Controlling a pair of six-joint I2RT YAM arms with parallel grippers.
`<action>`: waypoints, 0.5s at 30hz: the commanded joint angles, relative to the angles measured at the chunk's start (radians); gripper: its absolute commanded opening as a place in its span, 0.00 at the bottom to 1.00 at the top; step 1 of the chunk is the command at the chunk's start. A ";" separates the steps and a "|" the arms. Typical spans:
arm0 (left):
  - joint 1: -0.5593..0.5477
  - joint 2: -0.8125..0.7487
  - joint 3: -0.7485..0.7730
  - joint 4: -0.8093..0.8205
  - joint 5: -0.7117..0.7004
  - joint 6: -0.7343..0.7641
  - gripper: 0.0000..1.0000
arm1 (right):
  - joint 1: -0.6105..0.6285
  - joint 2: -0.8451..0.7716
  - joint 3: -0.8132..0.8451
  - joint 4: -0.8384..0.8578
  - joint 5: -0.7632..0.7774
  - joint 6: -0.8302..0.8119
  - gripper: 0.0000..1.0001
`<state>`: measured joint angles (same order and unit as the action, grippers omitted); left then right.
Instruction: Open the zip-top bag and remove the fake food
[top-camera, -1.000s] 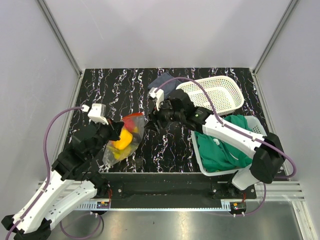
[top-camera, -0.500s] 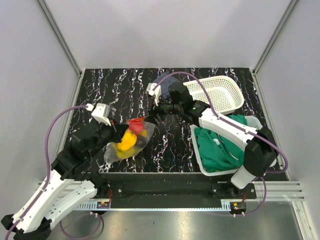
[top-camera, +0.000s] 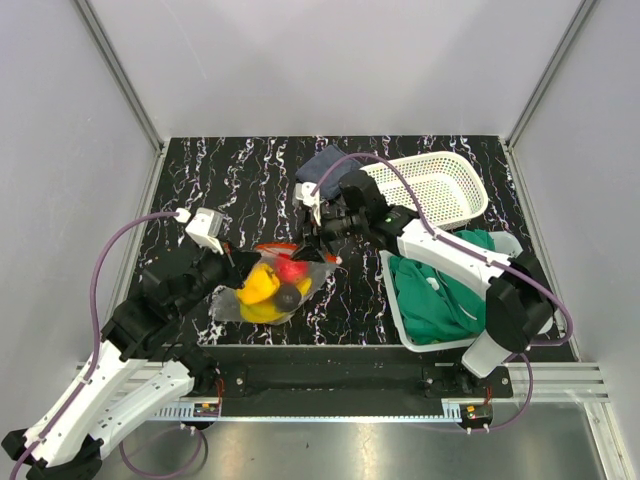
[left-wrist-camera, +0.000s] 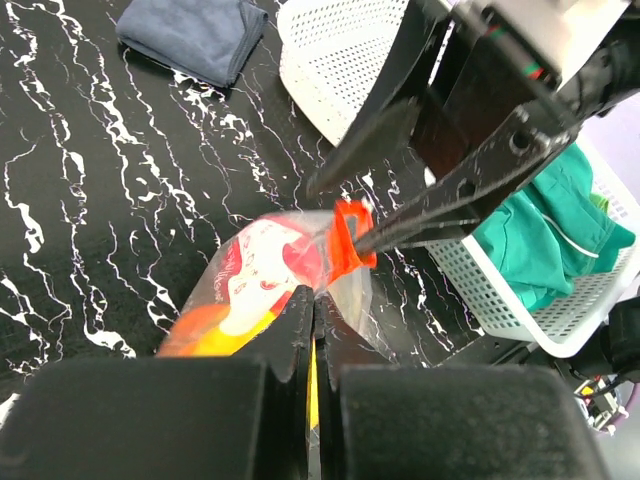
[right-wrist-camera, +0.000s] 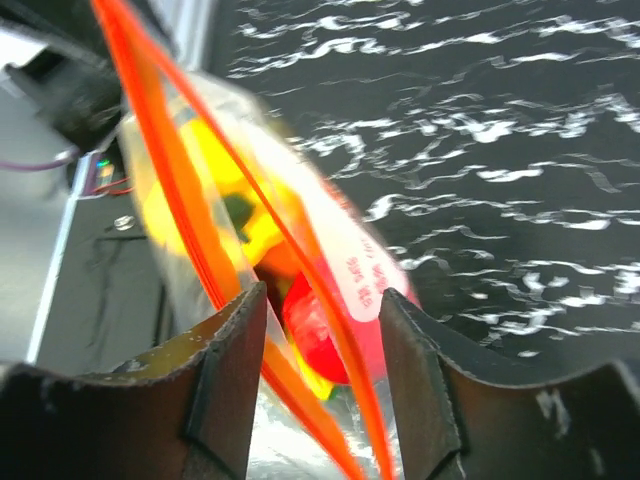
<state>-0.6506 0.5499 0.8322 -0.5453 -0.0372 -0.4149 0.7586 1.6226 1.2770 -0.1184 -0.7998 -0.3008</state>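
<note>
My left tool (left-wrist-camera: 313, 300) is clenched on the bag (top-camera: 270, 292) well back from the desk's (top-camera: 230, 180) front edge. My right tool (right-wrist-camera: 322, 298) gapes around the zip (left-wrist-camera: 346, 236) (not squeezing). The food (top-camera: 262, 284) is all inside.

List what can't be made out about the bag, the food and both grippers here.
- Whether the zip strip is parted: the right wrist view is blurred and the top view is too small.
- How many pieces of fake food there are: they overlap inside the zip-top bag, and the left wrist view hides them behind the fingers of the left gripper.
- Whether the fingers of the right gripper touch the strip: same blur.
</note>
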 joint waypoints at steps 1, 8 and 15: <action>0.003 -0.001 0.056 0.068 0.026 0.021 0.00 | -0.002 0.019 -0.031 0.049 -0.139 0.025 0.56; 0.002 0.002 0.059 0.044 -0.021 0.024 0.00 | 0.002 -0.013 -0.082 0.138 -0.053 0.196 0.05; 0.003 0.013 0.108 -0.041 -0.178 -0.028 0.47 | 0.041 -0.069 -0.074 0.171 0.046 0.511 0.00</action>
<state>-0.6506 0.5583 0.8608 -0.5900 -0.1188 -0.4175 0.7635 1.6257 1.1881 -0.0185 -0.8257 -0.0154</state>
